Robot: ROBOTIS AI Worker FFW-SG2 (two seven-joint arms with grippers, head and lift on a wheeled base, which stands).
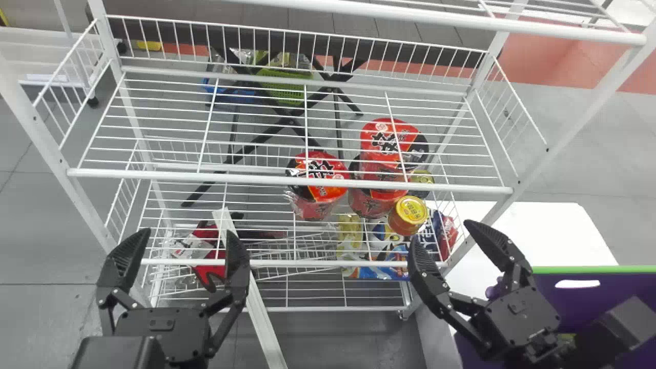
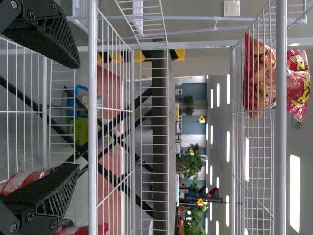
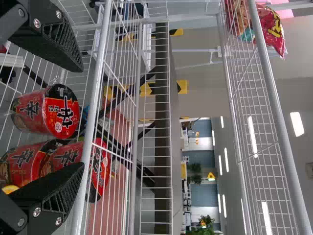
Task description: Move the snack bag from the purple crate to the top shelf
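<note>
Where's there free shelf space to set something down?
The middle shelf is bare wire end to end. The top shelf has bare wire right of the snacks. The lower shelf is crowded: cups and packets right, a red pack left.

Red-and-black noodle tubs (image 1: pixel 376 141) stand toward the right end of a lower wire shelf (image 1: pixel 179 261). A yellow-lidded tub (image 1: pixel 411 209) sits near the front edge, close to them. Colourful packets (image 1: pixel 379 269) lie low at the rack's right end; a red packet (image 1: pixel 207 274) lies low at its left. Behind, a dark table (image 1: pixel 318 23) has crossed legs, with a green basket (image 1: pixel 284 89) and blue bin (image 1: pixel 230 96) near them. Plants (image 2: pixel 193 164) stand farther off.
</note>
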